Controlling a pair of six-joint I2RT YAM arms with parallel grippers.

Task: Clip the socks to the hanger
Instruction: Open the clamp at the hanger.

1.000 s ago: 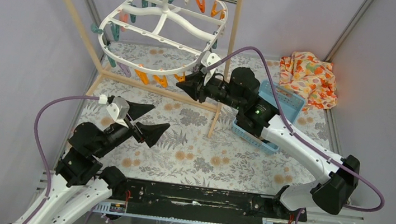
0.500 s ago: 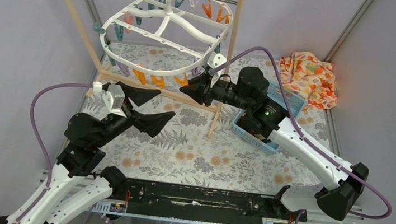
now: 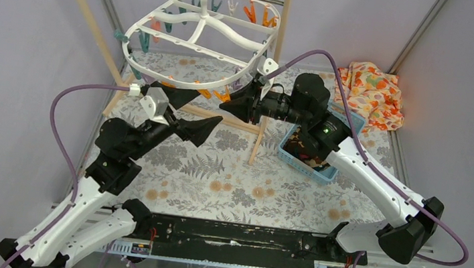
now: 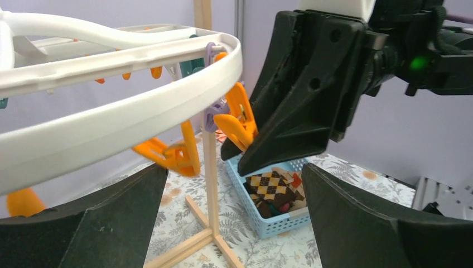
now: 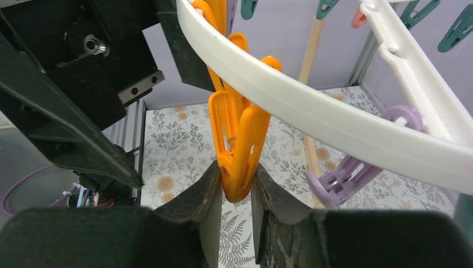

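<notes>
The white oval hanger (image 3: 199, 28) hangs tilted from the wooden rail, with pegs dangling from its rim (image 5: 312, 111). My right gripper (image 3: 225, 104) is shut on an orange peg (image 5: 237, 145) at the near rim; both pads press the peg's lower end. My left gripper (image 3: 209, 106) stands open just left of it, fingers spread wide with nothing between them. In the left wrist view the right gripper (image 4: 240, 153) holds that orange peg (image 4: 237, 120). The socks (image 4: 273, 187), a brown one with tan checks on top, lie in the blue basket (image 3: 324, 174).
The wooden rack's post (image 3: 272, 64) and foot bars stand left of the basket (image 4: 279, 223). A purple peg (image 5: 346, 173) hangs right of the held one. An orange floral cloth (image 3: 368, 92) lies at the back right.
My left arm has risen and reached forward to the hanger's near rim, still open. The right gripper has lifted slightly with the peg, and the hanger's near rim has come up.
</notes>
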